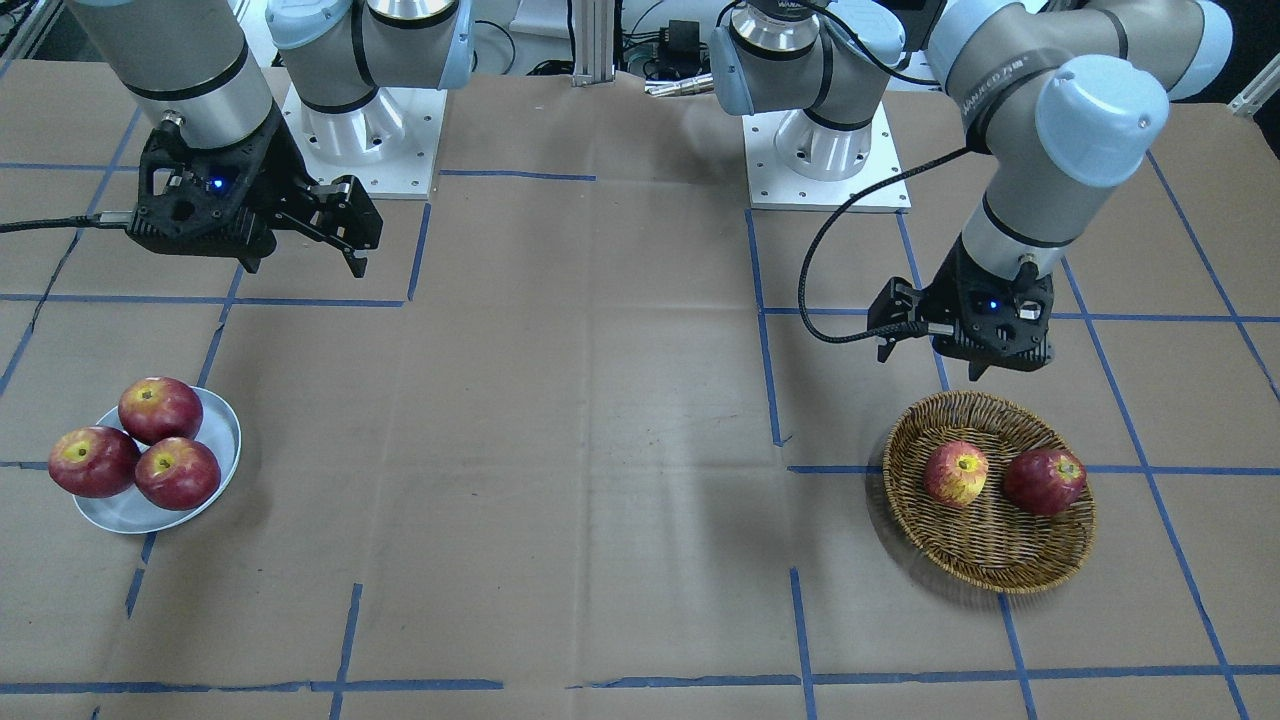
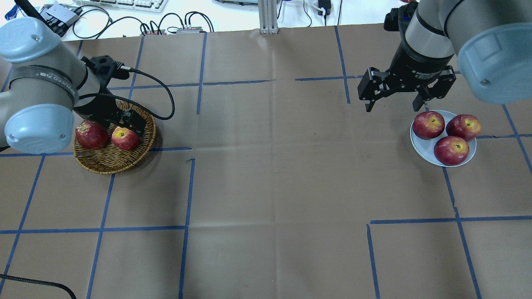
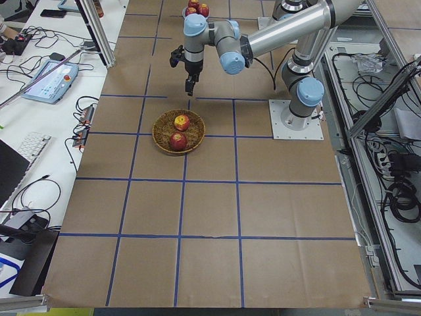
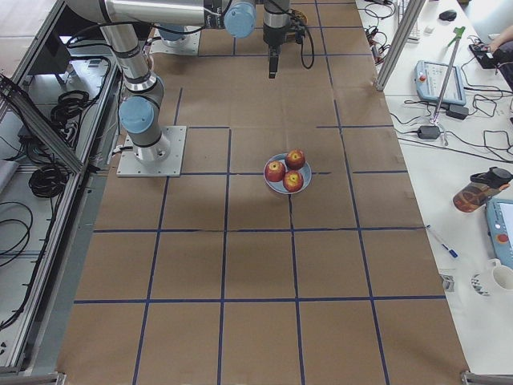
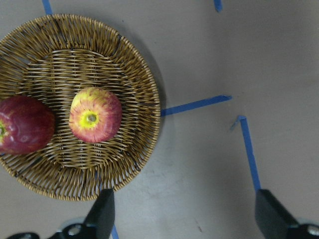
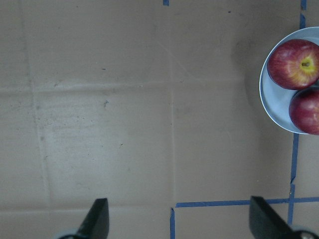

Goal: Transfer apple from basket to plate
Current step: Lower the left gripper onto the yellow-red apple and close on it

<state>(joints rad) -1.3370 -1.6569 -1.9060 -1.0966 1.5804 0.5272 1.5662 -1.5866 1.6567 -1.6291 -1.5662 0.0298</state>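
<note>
Surface point(image 2: 266, 187): brown paper with a blue tape grid.
Basket point(image 1: 985, 548): wicker, at the robot's left, where we count two apples.
Plate point(image 1: 223, 436): pale, at the robot's right, carrying three dark red apples point(image 2: 451, 150).
Left pincer point(image 5: 184, 219): spread wide above the basket's edge.
Right pincer point(image 2: 391, 104): spread wide, near the plate.
Apple point(image 1: 956, 473): yellow-streaked, we find it in the basket beside a darker apple point(image 1: 1045, 481).

Basket point(image 1: 980, 548) is rough woven wicker, plate point(image 1: 228, 435) looks smooth, probably glazed ceramic, apple point(image 1: 955, 473) skin waxy-shiny, table point(image 1: 600, 450) covered in matt paper.
</note>
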